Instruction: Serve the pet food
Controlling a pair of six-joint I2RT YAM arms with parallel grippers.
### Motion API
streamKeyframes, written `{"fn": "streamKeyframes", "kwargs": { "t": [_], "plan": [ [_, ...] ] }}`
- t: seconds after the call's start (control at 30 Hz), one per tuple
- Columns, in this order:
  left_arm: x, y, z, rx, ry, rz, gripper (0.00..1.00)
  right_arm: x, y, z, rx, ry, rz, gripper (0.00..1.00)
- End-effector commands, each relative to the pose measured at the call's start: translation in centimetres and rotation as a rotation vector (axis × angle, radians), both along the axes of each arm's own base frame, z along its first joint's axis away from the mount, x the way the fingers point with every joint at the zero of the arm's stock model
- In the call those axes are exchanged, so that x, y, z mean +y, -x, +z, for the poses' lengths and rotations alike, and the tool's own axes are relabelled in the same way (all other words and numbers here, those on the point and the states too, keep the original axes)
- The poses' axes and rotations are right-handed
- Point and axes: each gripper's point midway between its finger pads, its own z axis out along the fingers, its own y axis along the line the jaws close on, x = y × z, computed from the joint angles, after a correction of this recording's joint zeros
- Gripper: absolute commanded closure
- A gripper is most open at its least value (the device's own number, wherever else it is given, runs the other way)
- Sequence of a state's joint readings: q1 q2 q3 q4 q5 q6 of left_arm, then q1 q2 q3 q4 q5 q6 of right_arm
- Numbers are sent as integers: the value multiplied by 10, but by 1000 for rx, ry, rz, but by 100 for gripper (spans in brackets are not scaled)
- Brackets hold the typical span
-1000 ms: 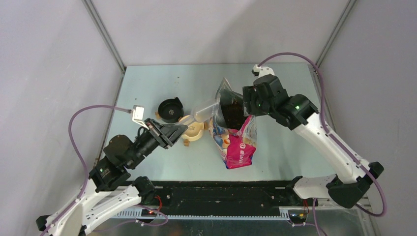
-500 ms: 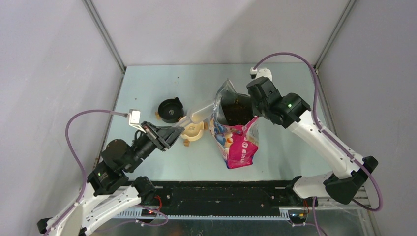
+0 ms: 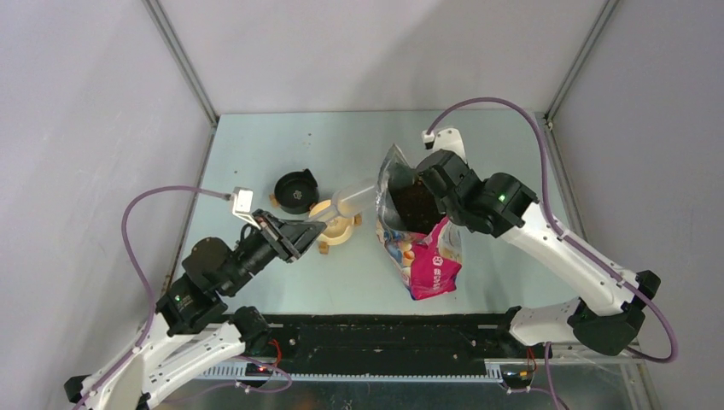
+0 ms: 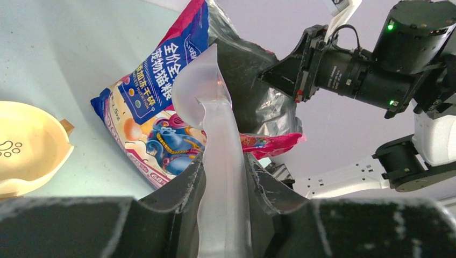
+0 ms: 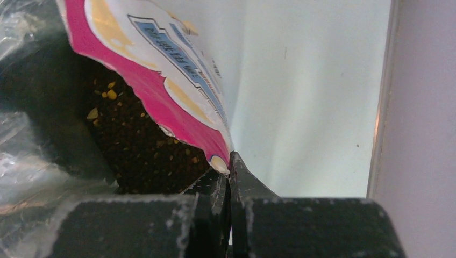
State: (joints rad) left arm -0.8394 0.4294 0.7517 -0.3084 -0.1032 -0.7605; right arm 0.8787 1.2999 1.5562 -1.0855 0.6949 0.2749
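Observation:
The pet food (image 3: pixel 411 205) is a dark brown kibble mass inside the open blue-and-pink bag (image 3: pixel 429 260), which lies on the table. In the right wrist view the kibble (image 5: pixel 145 150) shows just behind the bag's pink rim (image 5: pixel 177 102). My right gripper (image 3: pixel 427 181) is shut on that rim (image 5: pixel 230 161) and holds the mouth open. My left gripper (image 3: pixel 309 229) is shut on the handle of a clear plastic scoop (image 3: pixel 348 198). The scoop (image 4: pixel 215 134) points at the bag (image 4: pixel 156 107), its cup just left of the mouth, and it looks empty.
A cream pet bowl (image 3: pixel 335 224) with a paw print sits under the scoop, left of the bag, and shows at the left edge of the left wrist view (image 4: pixel 27 150). A black round dish (image 3: pixel 296 191) stands further left. Grey walls close in the table (image 3: pixel 282 145).
My right gripper has moved a little and shut on the bag's rim. The bag has shifted, its lower end swinging right. The left arm and scoop moved only slightly.

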Motion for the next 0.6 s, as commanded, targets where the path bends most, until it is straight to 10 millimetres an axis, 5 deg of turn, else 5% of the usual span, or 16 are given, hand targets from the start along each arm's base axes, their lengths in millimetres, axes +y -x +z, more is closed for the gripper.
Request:
{"fn": "streamKeyframes", "kwargs": {
  "t": [0.0,0.23,0.57],
  "plan": [
    [5,11,33,-65,101,-25,100,19,-1,81,-219,-226,19,100],
    [37,19,29,21,79,68,100,82,10,63,-182,-252,126,100],
    [32,33,-3,222,55,24,100,148,31,57,-157,-431,299,100]
  ]
}}
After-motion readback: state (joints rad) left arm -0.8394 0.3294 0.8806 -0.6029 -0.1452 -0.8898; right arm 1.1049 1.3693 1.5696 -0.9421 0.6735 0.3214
